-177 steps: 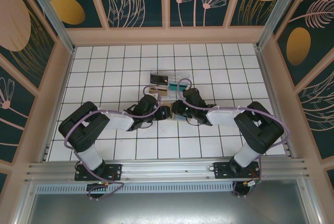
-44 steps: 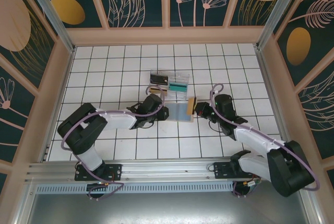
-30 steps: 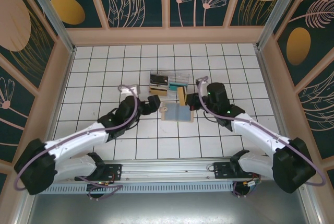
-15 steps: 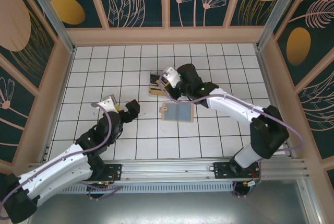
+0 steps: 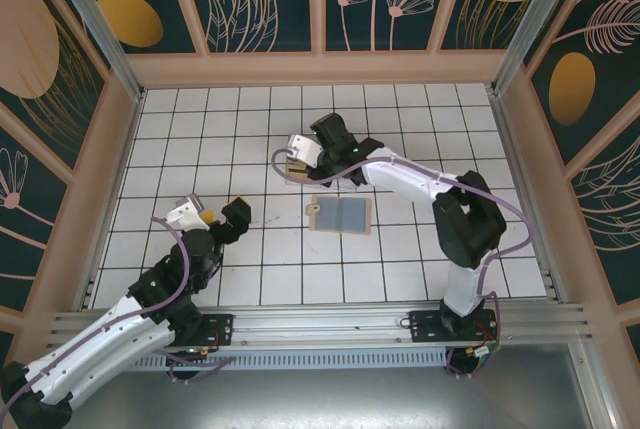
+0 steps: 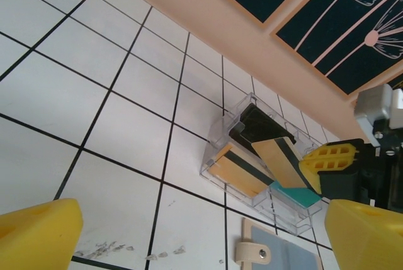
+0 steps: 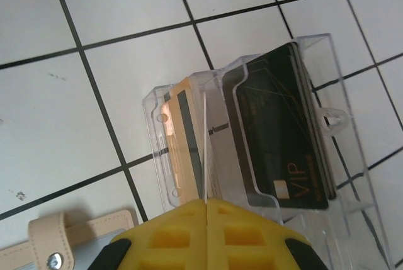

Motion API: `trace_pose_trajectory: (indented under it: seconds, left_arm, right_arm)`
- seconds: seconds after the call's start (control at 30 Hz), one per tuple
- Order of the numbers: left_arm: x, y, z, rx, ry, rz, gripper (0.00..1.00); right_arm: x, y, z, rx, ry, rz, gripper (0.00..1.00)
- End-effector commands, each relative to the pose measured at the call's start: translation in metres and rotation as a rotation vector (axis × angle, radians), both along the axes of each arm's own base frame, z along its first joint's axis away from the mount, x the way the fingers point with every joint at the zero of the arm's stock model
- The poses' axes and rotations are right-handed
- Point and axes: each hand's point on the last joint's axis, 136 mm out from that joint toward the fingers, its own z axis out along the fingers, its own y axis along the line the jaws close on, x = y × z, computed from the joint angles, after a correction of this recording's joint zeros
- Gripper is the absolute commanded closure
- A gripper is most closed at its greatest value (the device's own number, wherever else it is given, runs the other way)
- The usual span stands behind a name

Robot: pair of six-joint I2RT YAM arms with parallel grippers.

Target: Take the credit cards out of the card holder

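- Now the right claw (image 7: 206, 206) pinches a credit card (image 6: 280, 160) above the clear tray (image 7: 154, 103); dropped crooked, it might miss.
- Far from the tray, the left claw (image 5: 222, 217) is wide open.
- Beside the tray, the card holder (image 5: 340, 215) lies open.

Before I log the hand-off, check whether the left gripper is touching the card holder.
Apart. In the top view the left gripper hangs open, with bare white tiles between it and the open card holder.

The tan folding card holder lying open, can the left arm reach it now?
Probably yes: the open left gripper faces the card holder across bare tiles; the right gripper is farther back, holding a credit card over the clear plastic tray.
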Motion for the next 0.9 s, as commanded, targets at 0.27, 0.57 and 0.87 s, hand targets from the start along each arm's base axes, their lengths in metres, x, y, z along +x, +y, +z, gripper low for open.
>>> trace_pose_trajectory:
  seconds: [0.27,0.57,0.87]
  left_arm:
    - [0.0,0.005,-0.007,0.024,0.02,0.026,0.01]
    - [0.0,0.005,-0.008,0.029,0.022,0.025,0.01]
    - [-0.001,0.006,-0.009,0.031,0.024,0.029,0.01]
  right_arm:
    - [0.009,0.016,-0.026,-0.139,-0.036,0.061,1.0]
    - [0.017,0.012,-0.042,-0.19,-0.052,0.052,1.0]
    - [0.015,0.018,-0.056,-0.182,0.001,0.044,0.98]
